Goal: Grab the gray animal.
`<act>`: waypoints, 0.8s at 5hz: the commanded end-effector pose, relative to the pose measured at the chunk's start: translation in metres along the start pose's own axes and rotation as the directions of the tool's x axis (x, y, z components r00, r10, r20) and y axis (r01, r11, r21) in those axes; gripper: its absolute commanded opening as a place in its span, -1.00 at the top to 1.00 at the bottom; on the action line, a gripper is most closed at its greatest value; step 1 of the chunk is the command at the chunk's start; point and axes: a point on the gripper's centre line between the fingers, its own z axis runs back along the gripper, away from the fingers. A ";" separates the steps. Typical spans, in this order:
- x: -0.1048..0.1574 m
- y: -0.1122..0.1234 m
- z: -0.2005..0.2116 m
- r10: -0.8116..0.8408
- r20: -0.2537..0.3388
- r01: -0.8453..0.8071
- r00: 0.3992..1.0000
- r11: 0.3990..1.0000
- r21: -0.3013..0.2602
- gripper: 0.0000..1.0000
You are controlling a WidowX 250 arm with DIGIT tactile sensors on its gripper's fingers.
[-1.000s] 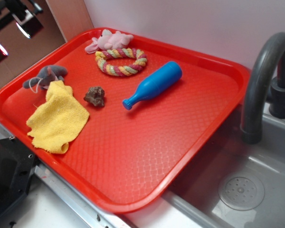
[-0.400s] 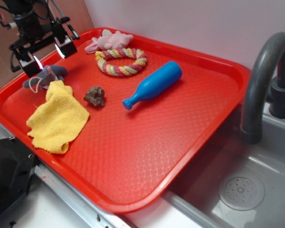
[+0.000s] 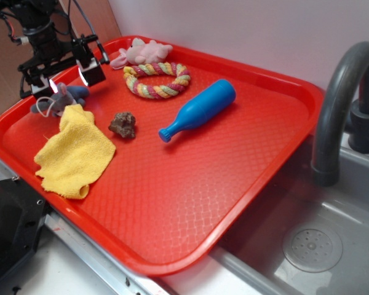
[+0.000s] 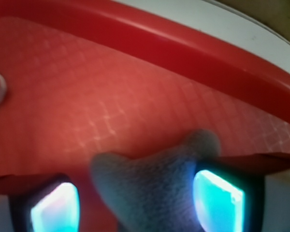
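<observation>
Jaws of the black robot gripper (image 3: 66,78) standing spread wide, straddling the small soft gray plush mouse (image 3: 60,99) without pinching it. In the wrist view, gray plush (image 4: 154,193) filling the gap between the two glowing fingertips (image 4: 217,203), closer to the right one. Mouse lying at the far left of the red plastic tray (image 3: 246,184), just inside the raised rim, touching the crumpled yellow cloth (image 3: 74,153). Brown rock-like lump (image 3: 123,124) sitting near, just beside the cloth. Pink plush animal (image 3: 141,52), braided rope ring (image 3: 157,80) and blue plastic bottle (image 3: 197,110) lying close together. Bare tray stretching toward the gray sink (image 3: 307,246).
</observation>
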 end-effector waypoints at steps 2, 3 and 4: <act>-0.008 0.029 -0.017 0.044 0.055 -0.047 0.998 0.998 0.040 1.00; -0.009 0.032 -0.017 0.045 0.067 -0.048 0.997 0.998 0.042 1.00; -0.001 0.028 0.019 -0.018 0.036 0.019 0.999 1.000 -0.024 1.00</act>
